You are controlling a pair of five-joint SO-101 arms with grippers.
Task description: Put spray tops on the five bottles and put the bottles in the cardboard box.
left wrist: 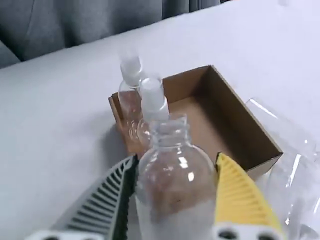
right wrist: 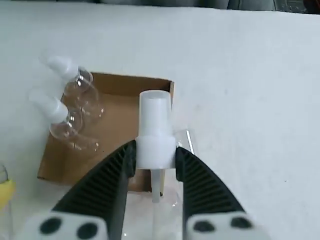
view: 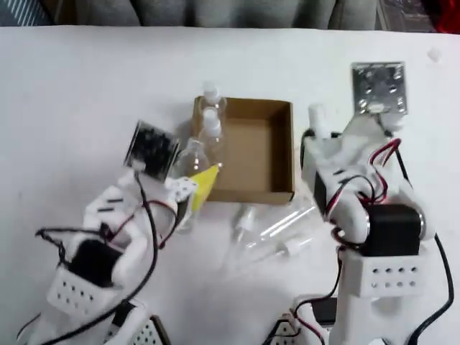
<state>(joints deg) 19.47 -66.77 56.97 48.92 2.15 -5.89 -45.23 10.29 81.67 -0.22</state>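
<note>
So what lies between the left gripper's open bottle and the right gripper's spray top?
The cardboard box, its floor mostly bare, as the high view shows.

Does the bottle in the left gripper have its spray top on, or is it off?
Off. The bottle shows a bare open neck; the right gripper holds a spray top apart from it.

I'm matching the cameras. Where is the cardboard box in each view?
High view: cardboard box near the picture's centre.
Left wrist view: cardboard box beyond the gripped uncapped bottle.
Right wrist view: cardboard box beyond the gripped spray top.
Landmark: two capped bottles along one box wall.
</note>
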